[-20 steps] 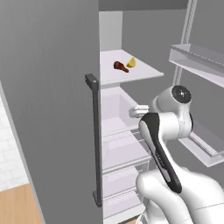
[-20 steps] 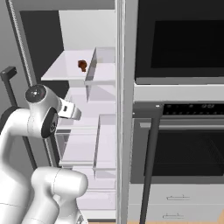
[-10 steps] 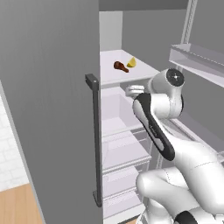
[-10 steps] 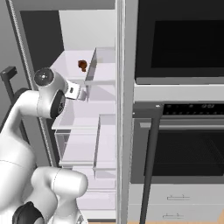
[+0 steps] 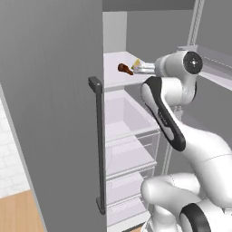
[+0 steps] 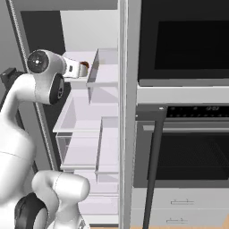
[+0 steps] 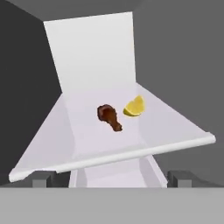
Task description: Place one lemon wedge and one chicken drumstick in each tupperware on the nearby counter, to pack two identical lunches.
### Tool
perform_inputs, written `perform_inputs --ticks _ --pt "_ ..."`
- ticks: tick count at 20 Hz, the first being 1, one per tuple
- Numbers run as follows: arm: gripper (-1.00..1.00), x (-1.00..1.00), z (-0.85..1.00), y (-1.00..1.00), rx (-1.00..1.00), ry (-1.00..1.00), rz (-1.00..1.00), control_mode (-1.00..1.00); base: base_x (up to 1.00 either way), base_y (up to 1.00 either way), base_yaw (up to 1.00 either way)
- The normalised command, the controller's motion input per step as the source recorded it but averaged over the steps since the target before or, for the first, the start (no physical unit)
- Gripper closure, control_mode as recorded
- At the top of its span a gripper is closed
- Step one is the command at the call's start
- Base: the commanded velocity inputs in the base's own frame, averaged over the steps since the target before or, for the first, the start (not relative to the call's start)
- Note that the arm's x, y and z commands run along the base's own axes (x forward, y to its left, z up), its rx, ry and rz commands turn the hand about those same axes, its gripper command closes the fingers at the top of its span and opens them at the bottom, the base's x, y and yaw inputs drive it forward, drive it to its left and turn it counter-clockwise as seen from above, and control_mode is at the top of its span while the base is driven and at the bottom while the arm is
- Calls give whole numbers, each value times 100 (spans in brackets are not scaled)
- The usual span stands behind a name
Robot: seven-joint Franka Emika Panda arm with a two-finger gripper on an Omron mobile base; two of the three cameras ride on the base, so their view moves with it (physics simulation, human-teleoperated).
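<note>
In the left base view, a chicken drumstick (image 5: 123, 68) and a lemon wedge (image 5: 136, 64) are seen side by side on the upper fridge shelf (image 5: 113, 77), behind the open fridge door (image 5: 54, 108). The gripper (image 5: 139, 69) is held level just before them, touching neither.

In the right base view, the drumstick (image 6: 83, 65) is glimpsed past the gripper (image 6: 81, 69) on the shelf.

In the hand view, the drumstick (image 7: 110, 116) lies left of the wedge (image 7: 134, 106), almost touching it; the gripper's fingertips (image 7: 40, 179) are spread wide and empty.
</note>
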Motion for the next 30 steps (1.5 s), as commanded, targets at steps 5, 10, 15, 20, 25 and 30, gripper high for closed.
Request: perform_inputs --ticks 5,10,15,20,25,30 --pt "-100 93 71 14 -7 27 2 -100 0 0 0" --pt "-100 26 -12 11 -16 20 1 -100 0 0 0" --pt "-100 23 -70 0 -6 3 0 -100 0 0 0" --pt "-100 74 -45 0 0 0 0 -100 0 0 0" --pt "-100 94 -18 0 3 0 0 -100 0 0 0" --pt "-100 78 -28 1 5 2 0 -100 0 0 0"
